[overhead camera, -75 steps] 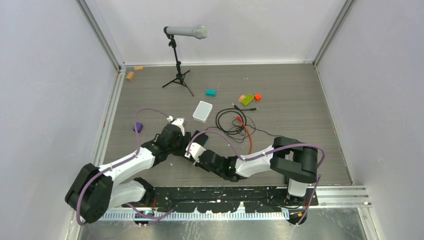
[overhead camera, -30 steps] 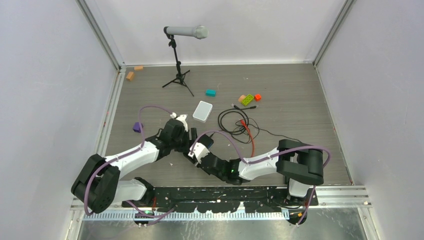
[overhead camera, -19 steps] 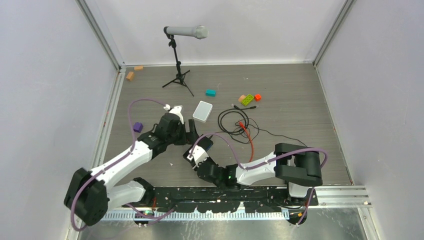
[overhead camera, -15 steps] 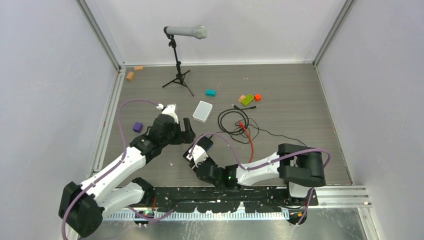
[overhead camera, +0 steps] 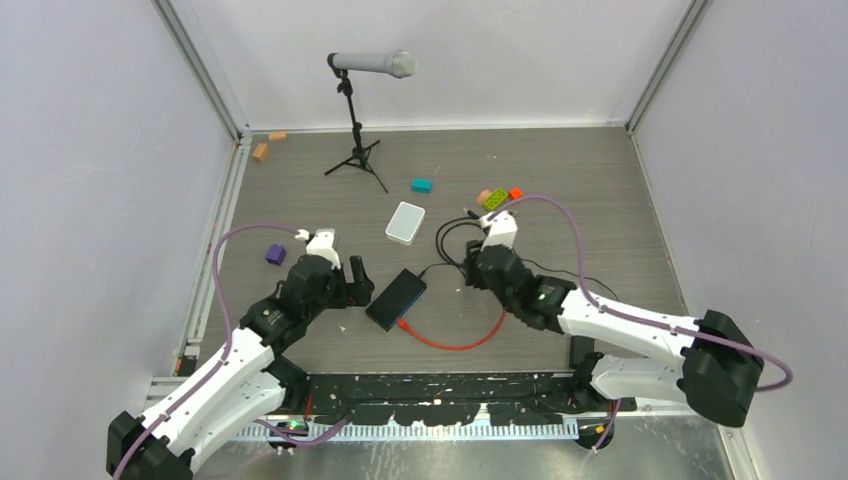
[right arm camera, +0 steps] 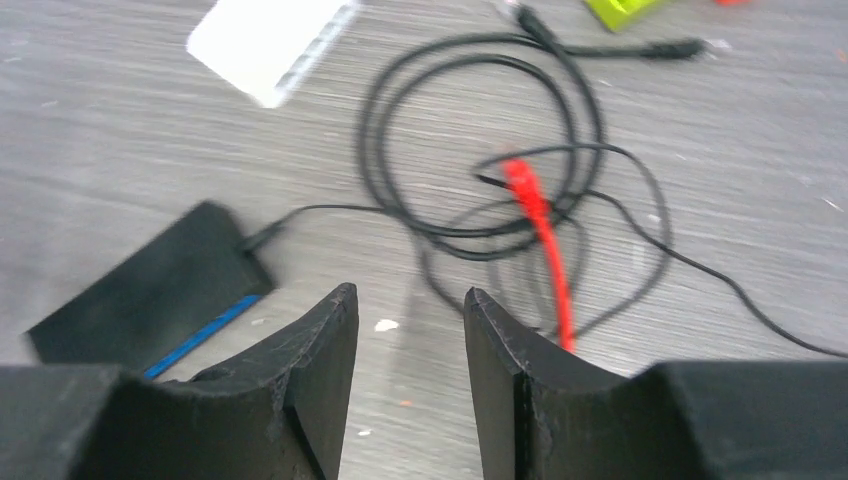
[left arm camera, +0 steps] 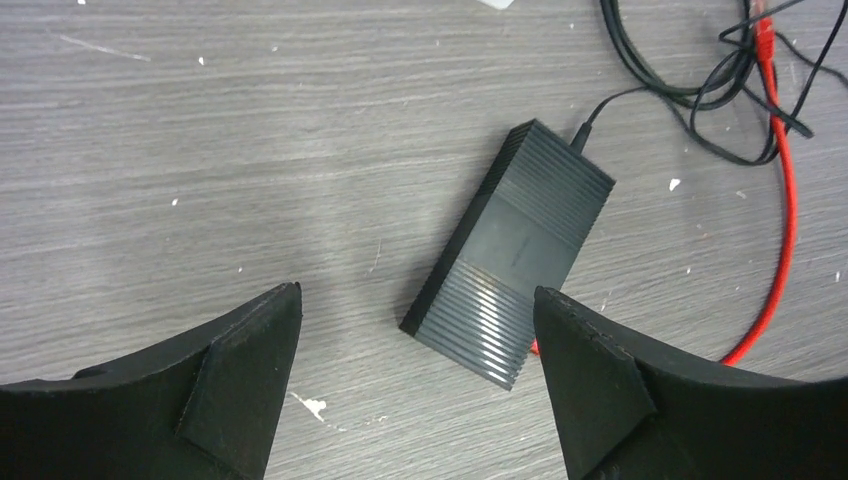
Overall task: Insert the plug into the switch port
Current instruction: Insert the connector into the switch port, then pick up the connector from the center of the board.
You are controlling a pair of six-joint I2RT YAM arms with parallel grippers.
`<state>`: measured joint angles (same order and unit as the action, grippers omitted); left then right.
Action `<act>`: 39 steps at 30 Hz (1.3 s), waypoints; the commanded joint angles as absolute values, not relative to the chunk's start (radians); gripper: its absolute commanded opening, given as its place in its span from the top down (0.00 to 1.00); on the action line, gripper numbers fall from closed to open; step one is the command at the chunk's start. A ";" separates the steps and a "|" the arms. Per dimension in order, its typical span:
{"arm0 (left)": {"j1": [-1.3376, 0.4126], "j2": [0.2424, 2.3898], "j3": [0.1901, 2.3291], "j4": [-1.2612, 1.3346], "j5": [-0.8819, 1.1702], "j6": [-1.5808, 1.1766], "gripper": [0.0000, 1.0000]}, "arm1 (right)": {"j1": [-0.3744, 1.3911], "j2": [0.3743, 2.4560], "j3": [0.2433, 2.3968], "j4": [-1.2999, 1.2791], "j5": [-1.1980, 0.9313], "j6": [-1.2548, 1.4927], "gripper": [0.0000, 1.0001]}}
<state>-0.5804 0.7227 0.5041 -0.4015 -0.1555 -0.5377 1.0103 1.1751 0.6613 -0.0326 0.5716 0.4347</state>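
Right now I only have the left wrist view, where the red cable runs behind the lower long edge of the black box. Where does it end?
Observer: From the top view, the red cable reaches the black box on its right-hand long side, by the near corner. The plug lies against that edge, but it is too small to tell whether it is seated.
Operator: Is that the port side?
Observer: The right wrist view shows a blue strip along that same side.
Operator: Is the right tool holding anything?
Observer: No. The right tool is open with nothing between its fingers.
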 commanded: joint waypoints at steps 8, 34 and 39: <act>-0.577 0.649 0.377 -0.296 -0.124 -0.504 0.17 | 0.595 1.217 0.648 -0.243 0.203 0.464 0.57; -0.576 0.645 0.348 -0.243 -0.111 -0.503 0.17 | 0.566 1.329 0.646 -0.325 0.246 0.561 0.99; -0.576 0.651 0.349 -0.238 -0.108 -0.503 0.17 | 0.565 1.203 0.605 -0.405 0.221 0.615 0.99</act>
<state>-0.5804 0.6483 0.3504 -0.2939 -0.1181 -0.5152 0.5690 1.3155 0.6197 -0.3393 0.2226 0.5484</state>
